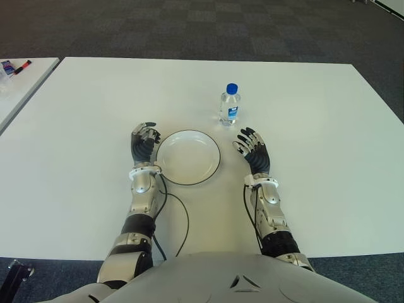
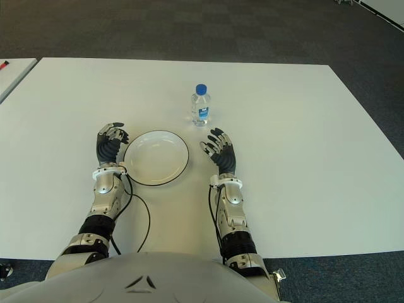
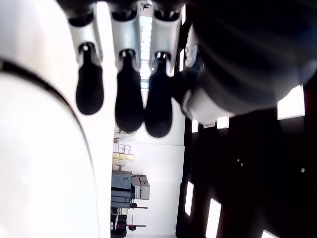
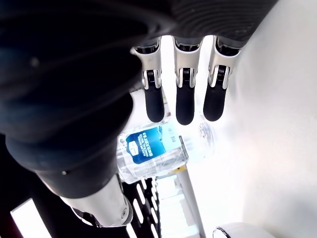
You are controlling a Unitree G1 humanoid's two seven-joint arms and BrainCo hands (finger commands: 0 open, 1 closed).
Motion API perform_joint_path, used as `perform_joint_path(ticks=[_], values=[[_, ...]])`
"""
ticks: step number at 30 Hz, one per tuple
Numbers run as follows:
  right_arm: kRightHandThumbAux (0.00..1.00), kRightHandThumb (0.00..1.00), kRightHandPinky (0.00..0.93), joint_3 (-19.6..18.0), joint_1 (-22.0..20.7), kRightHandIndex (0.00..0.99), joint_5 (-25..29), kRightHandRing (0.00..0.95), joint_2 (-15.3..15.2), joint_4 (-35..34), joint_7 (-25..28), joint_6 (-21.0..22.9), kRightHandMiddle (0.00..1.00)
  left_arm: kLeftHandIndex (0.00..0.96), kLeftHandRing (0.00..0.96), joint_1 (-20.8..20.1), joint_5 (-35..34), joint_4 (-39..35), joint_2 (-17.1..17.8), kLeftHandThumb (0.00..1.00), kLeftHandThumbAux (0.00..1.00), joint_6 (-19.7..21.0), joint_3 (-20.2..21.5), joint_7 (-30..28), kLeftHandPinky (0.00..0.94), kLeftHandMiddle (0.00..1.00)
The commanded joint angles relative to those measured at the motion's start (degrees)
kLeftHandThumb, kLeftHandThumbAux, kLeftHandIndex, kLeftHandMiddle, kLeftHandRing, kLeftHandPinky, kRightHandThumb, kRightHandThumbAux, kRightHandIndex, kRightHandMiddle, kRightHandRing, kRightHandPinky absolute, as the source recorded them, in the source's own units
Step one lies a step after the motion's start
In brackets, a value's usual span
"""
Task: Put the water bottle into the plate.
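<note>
Bottle: the bottle (image 1: 230,105) stands upright on the table (image 1: 315,139), blue cap on top, blue label round its middle, clear body. It is beyond the plate, toward the far side of the table, and a little to the right of the plate's centre.
Bottle and right hand: the right hand (image 1: 254,152) lies nearer the robot than the bottle and slightly to its right. The two are near each other but apart; a strip of bare table shows between the fingertips and the bottle's base. In the right wrist view the bottle (image 4: 153,151) shows just past the fingers (image 4: 184,101), not enclosed by them.
Right hand: fingers loosely spread and slightly bent, pointing toward the bottle, holding nothing. It sits just beside the plate's right edge.
Plate: the plate (image 1: 187,157) is white with a dark rim, round, lying flat on the table between the two hands. Nothing is in it.
Left hand: the left hand (image 1: 144,142) shows just beside the plate's left edge, fingers curled inward toward the palm, holding nothing. Its wrist view shows three dark fingertips (image 3: 129,104) side by side with no object among them.
Cable: a thin black cable (image 1: 183,214) runs across the table from the left wrist, looping back toward the robot's body.
Side table: a second white table (image 1: 19,85) stands at the far left, with small items on it too small to tell.
Floor: dark carpet (image 1: 189,25) lies beyond the table.
</note>
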Motion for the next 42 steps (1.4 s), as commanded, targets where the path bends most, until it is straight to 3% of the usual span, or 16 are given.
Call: perform_joint_path(ticks=[1,20,33,42], values=[[0.889,0.461,0.262,0.0,-0.3,0.179,-0.6,0.228,4.8,1.1,-0.5,-0.2,0.227,0.433,0.646,0.4,0.5,0.6,0.2,0.691,0.719,0.6,0.1,0.4,0.631,0.657],[0.871,0.465,0.244,0.0,-1.0,0.174,-1.3,0.219,4.6,0.8,-0.9,-2.1,0.218,0.433,0.659,0.1,0.1,0.7,-0.1,0.691,0.719,0.4,0.2,0.1,0.638,0.669],[0.863,0.489,0.221,0.9,-0.1,0.158,-3.2,0.192,4.3,-6.1,-2.7,-2.2,0.191,0.433,0.653,0.1,0.5,0.8,0.0,0.69,0.72,0.1,0.2,0.6,0.633,0.662],[0.85,0.468,0.227,1.8,1.5,0.163,-7.0,0.178,4.9,-7.3,-4.9,-7.7,0.172,0.433,0.654,0.2,0.5,0.5,0.0,0.691,0.72,0.3,0.1,0.5,0.633,0.666]])
